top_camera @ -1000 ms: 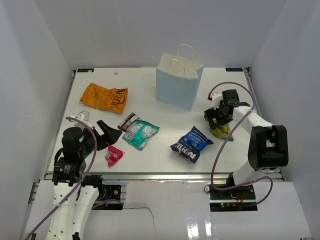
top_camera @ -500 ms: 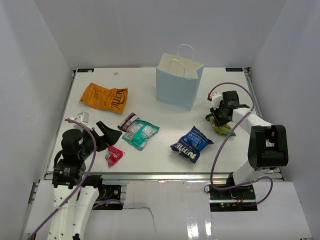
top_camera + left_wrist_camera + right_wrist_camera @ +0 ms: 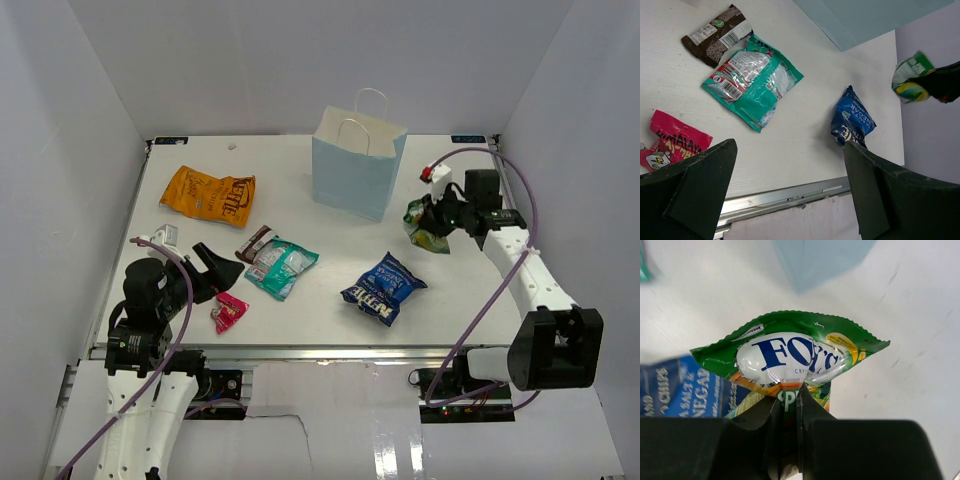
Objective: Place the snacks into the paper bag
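Note:
My right gripper [image 3: 437, 222] [image 3: 790, 402] is shut on the yellow-green pouch [image 3: 424, 226] [image 3: 790, 352] and holds it above the table, to the right of the light blue paper bag [image 3: 356, 170]. That bag stands upright at the back middle. On the table lie the orange chip bag [image 3: 209, 195], the brown bar [image 3: 255, 242], the teal-white pouch [image 3: 281, 265] [image 3: 752, 82], the pink wrapper [image 3: 228, 311] [image 3: 670, 142] and the blue chip bag [image 3: 384, 286] [image 3: 851, 120]. My left gripper [image 3: 215, 270] [image 3: 790, 195] hangs open near the front left, holding nothing.
White walls close in the table on the left, back and right. The metal front rail [image 3: 785, 197] runs below my left fingers. A small white speck [image 3: 163, 233] lies near the back left.
My right gripper has shut on the yellow-green pouch and lifted it off the table, up and back toward the bag. The left arm has hardly moved.

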`<state>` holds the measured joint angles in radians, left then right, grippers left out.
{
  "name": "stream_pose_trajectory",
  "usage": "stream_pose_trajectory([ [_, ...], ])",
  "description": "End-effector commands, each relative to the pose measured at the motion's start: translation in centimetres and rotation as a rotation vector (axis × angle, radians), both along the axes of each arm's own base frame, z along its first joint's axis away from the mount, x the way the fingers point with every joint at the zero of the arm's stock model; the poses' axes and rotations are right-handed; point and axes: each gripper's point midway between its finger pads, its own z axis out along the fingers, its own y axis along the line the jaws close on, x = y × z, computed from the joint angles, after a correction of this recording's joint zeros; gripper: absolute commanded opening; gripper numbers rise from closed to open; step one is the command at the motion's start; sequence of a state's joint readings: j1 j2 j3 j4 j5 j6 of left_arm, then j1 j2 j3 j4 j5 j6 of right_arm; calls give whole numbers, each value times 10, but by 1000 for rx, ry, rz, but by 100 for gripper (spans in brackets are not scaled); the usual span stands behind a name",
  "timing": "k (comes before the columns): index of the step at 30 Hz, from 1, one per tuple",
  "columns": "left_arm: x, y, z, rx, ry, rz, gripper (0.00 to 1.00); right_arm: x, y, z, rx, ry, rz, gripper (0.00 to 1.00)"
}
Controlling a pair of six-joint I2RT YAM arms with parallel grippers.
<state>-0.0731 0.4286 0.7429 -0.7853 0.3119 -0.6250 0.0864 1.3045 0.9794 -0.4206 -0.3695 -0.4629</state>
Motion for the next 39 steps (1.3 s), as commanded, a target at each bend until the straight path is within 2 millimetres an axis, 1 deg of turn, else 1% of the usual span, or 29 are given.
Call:
stream_pose_trajectory([
  [1,1,-2,0,-8,-3,-14,98,27,33,115,168,-271,122,8],
  [3,1,-3,0,-9,-3,-17,98,33,43,147,225,-321,154,8],
  [4,1,-3,1,-10,-7,-17,98,38,48,166,264,-351,157,8],
  [5,1,-3,1,-9,-9,-17,98,43,53,201,290,-422,174,8],
  [6,1,-2,2,-9,-11,-16,98,49,60,211,323,-429,199,8],
  [7,1,-3,1,-9,-9,-17,98,54,68,230,352,-471,228,8],
  [8,1,-3,2,-9,-11,-19,98,54,74,264,391,-525,256,8],
  [9,1,-3,2,-10,-9,-21,98,65,83,266,418,-510,279,8],
  [11,1,-3,2,-11,-6,-21,98,75,97,286,459,-528,300,8],
  [12,1,-4,2,-9,-7,-24,98,91,103,300,471,-550,311,8],
  [14,1,-4,4,-10,-13,-27,98,101,116,313,499,-569,336,8],
  [15,1,-4,4,-11,-15,-28,98,113,121,319,509,-580,341,8],
  [16,0,-4,4,-13,-12,-27,98,116,130,321,514,-589,357,8],
  [17,0,-5,4,-15,-15,-28,98,127,135,315,513,-589,357,8],
  [18,-1,-5,4,-18,-12,-27,98,129,139,321,515,-611,368,8],
  [20,-1,-5,4,-24,-9,-27,98,135,148,316,519,-606,377,8],
  [21,-1,-5,4,-25,-10,-27,98,143,150,309,520,-594,360,8],
  [24,-2,-6,5,-31,-8,-28,98,152,152,294,528,-564,341,8],
  [28,-2,-6,5,-36,-3,-25,98,151,156,272,539,-506,361,9],
  [29,-2,-6,5,-37,-4,-23,98,151,157,258,541,-471,360,10],
  [30,-2,-7,5,-40,0,-25,98,147,159,254,544,-460,371,12],
  [31,-1,-6,3,-39,6,-23,98,147,158,247,542,-446,365,15],
  [32,0,-6,2,-41,13,-22,98,148,157,234,536,-418,348,22],
  [33,0,-7,1,-42,18,-27,98,148,156,229,532,-411,339,27],
  [34,2,-8,1,-43,20,-29,98,149,154,226,526,-409,332,40],
  [35,4,-9,-1,-45,29,-33,98,150,153,223,522,-406,328,45],
  [36,4,-11,-2,-54,31,-44,98,151,152,225,518,-416,320,49],
  [37,7,-12,-3,-68,36,-44,98,152,150,227,516,-417,314,59],
  [39,11,-17,-6,-91,59,-61,98,150,146,237,512,-433,304,64],
])
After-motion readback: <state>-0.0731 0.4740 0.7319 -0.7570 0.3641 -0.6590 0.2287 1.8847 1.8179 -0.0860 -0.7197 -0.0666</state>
